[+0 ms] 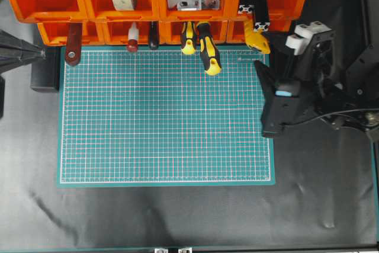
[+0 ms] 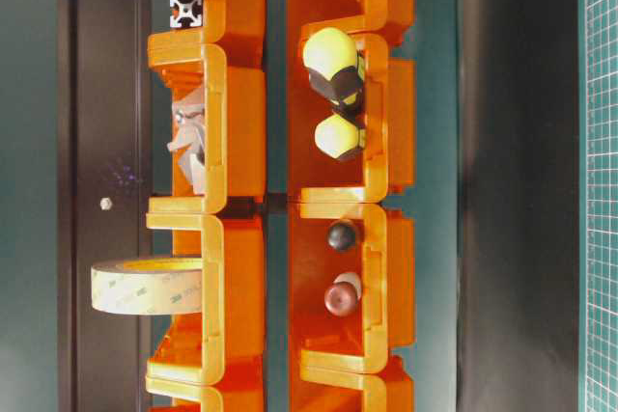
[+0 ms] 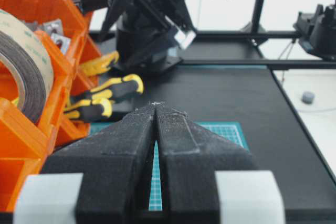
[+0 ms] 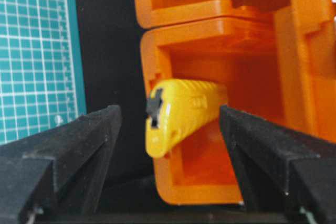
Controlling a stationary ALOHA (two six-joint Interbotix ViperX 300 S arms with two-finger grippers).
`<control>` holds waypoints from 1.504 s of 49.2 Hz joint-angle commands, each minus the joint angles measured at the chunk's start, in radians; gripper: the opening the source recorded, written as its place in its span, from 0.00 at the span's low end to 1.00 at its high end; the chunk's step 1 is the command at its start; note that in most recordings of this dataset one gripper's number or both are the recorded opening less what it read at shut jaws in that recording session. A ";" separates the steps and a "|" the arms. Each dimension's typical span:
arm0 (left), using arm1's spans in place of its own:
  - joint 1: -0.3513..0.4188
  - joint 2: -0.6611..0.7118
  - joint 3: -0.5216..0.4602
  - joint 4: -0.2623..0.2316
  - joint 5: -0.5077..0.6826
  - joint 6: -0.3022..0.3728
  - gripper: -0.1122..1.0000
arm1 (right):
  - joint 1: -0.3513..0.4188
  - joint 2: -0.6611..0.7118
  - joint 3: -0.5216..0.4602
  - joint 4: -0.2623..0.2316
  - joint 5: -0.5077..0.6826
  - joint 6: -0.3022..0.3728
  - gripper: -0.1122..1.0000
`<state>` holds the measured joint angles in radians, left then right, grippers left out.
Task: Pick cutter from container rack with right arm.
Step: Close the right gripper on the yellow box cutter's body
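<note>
Over on the left, the left gripper [image 3: 156, 109] sat parked by the edge of the green mat [image 1: 166, 117], its jaws pressed together on nothing. Along the far side of the surface ran the orange container rack [image 1: 157, 13], with tape rolls in its upper bins and screwdriver handles [image 1: 208, 51] poking out of the lower ones over the mat. At the right end of the lower tier, the cutter [image 4: 178, 111] lay in its bin, not yet touched. Its long axis ran out of the bin toward the mat's far right corner, the body sloping down over the bin lip and the dark-tipped end sticking out into the open. Further right, the right arm [image 1: 308, 81] had its right gripper [image 4: 168, 129] lined up on that end, jaws spread wide with one finger on each side of the yellow body and clear gaps between. To my eye the approach looked nearly done; closing on the cutter and drawing it out of the rack were left.
</note>
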<state>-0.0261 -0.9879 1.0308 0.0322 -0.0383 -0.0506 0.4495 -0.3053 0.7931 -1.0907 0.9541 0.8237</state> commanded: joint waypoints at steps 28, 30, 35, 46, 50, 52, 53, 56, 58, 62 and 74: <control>-0.008 0.002 -0.009 0.002 -0.005 -0.005 0.10 | -0.052 0.054 -0.002 -0.046 -0.009 0.055 0.74; -0.008 0.003 -0.006 0.002 -0.005 -0.005 0.10 | -0.054 0.054 -0.002 -0.046 -0.009 0.055 0.73; -0.008 0.005 -0.006 0.002 -0.005 -0.005 0.10 | -0.058 0.054 0.000 -0.046 -0.009 0.055 0.69; -0.008 0.002 -0.006 0.002 -0.006 -0.005 0.10 | -0.057 0.054 -0.005 -0.040 -0.009 0.060 0.43; -0.008 0.002 -0.005 0.002 -0.005 -0.005 0.10 | -0.052 0.052 -0.012 -0.040 -0.005 0.069 0.37; -0.006 0.002 -0.005 0.002 -0.005 -0.005 0.10 | -0.051 0.052 -0.020 -0.040 0.000 0.072 0.37; -0.008 0.002 -0.005 0.002 -0.005 -0.005 0.10 | -0.048 0.051 -0.025 -0.040 0.003 0.072 0.37; -0.008 0.002 -0.005 0.002 -0.006 -0.005 0.10 | -0.040 0.051 -0.038 -0.040 0.017 0.071 0.37; -0.008 0.002 -0.003 0.002 -0.005 -0.005 0.10 | -0.031 0.049 -0.054 -0.040 0.031 0.069 0.37; -0.006 0.002 -0.005 0.002 -0.005 -0.005 0.10 | -0.009 0.046 -0.080 -0.038 0.055 0.064 0.37; -0.003 -0.011 -0.006 0.002 -0.008 -0.005 0.10 | 0.092 0.040 -0.184 -0.021 0.137 0.057 0.35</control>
<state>-0.0337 -0.9971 1.0370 0.0307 -0.0383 -0.0506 0.5047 -0.2454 0.6673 -1.1167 1.0569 0.8836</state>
